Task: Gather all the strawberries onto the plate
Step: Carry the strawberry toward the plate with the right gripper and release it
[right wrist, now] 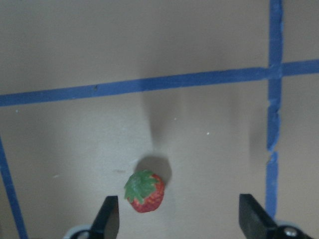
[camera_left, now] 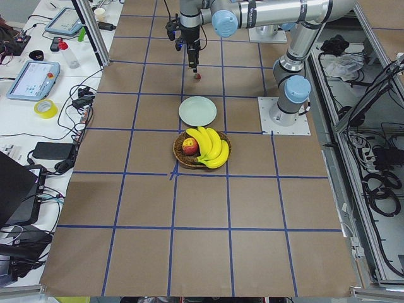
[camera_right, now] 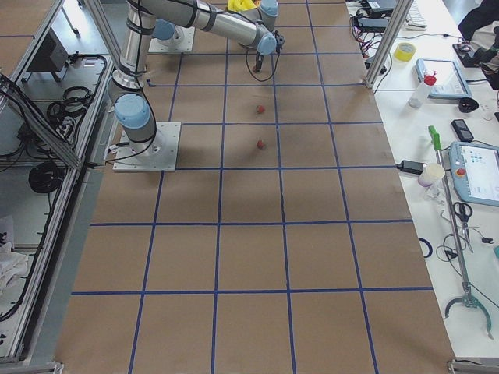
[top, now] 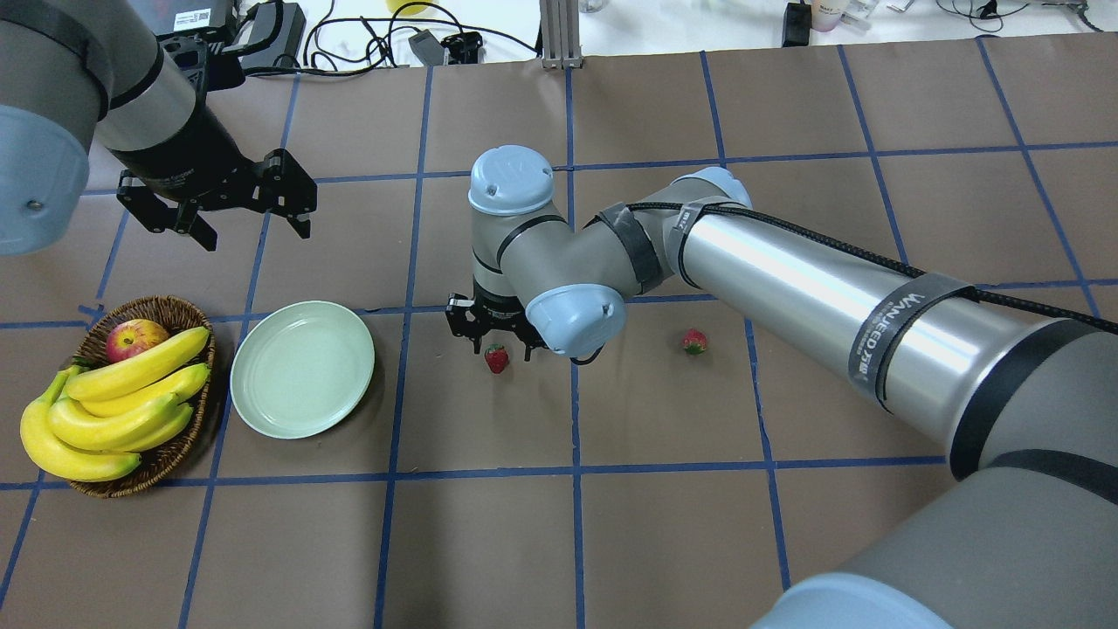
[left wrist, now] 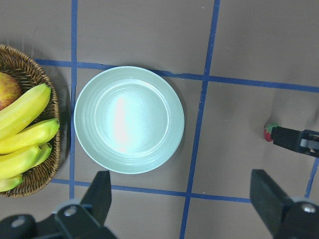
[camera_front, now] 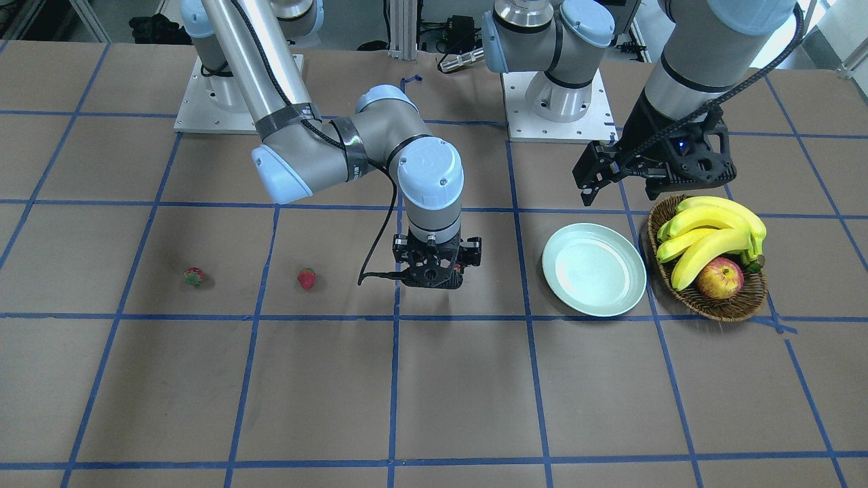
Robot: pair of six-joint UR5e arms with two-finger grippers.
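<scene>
The pale green plate point(camera_front: 594, 269) point(top: 302, 369) point(left wrist: 129, 119) lies empty beside the basket. One strawberry point(top: 496, 358) point(right wrist: 144, 191) rests on the table right under my right gripper point(top: 502, 342) point(camera_front: 437, 271) point(right wrist: 182, 221). That gripper is open, its fingers point(right wrist: 107, 219) on either side of the berry and not touching it. Two more strawberries point(camera_front: 306, 278) point(camera_front: 194, 276) lie further along the same row. My left gripper point(top: 253, 229) point(camera_front: 620, 191) point(left wrist: 184, 204) hangs open and empty in the air behind the plate.
A wicker basket point(camera_front: 719, 308) point(top: 166, 310) with bananas point(top: 113, 402) and an apple point(camera_front: 720, 279) stands against the plate's far side from the berries. Blue tape lines grid the brown table. The right arm's long link point(top: 830, 306) hides part of the table in the overhead view.
</scene>
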